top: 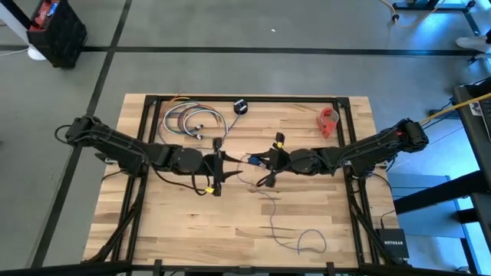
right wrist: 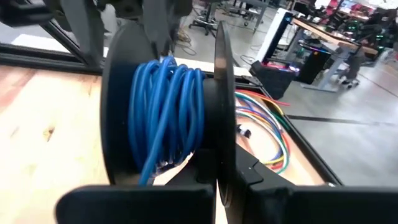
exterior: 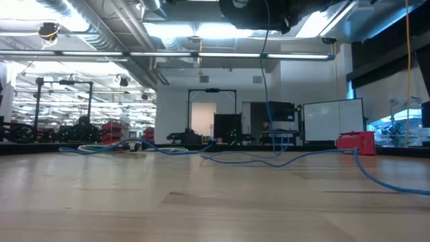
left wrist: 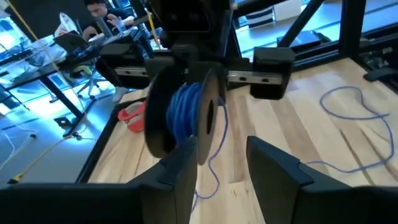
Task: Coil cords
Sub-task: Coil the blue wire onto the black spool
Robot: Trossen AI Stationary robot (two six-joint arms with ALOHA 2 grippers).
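Observation:
A black spool [right wrist: 168,106] wound with thin blue cord [right wrist: 165,112] hangs above the table's middle [top: 252,159]. My right gripper [right wrist: 230,186] is shut on it. From the spool a strand [left wrist: 214,155] drops to the table. The cord's loose end lies in loops toward the near right [top: 307,241]. My left gripper [left wrist: 230,162] faces the spool from the table's left side [top: 232,165] and is open. One of its fingers [left wrist: 186,165] stands in front of the winding, and the hanging strand passes beside it. My right gripper pinches the rim of one of the spool's flanges [right wrist: 221,149] between its two fingers. The fingers come about level from the table's right side. The spool is lifted clear of the table, with its flanges upright. My left gripper: one finger [right wrist: 158,31] reaches the wound cord, and I cannot tell whether it touches.
A bundle of multicoloured cables [top: 192,121] lies at the far left of the table. A red object [top: 328,120] is at the far right, and a small black item [top: 241,106] sits at the far edge. Black frame rails [top: 245,98] border the tabletop.

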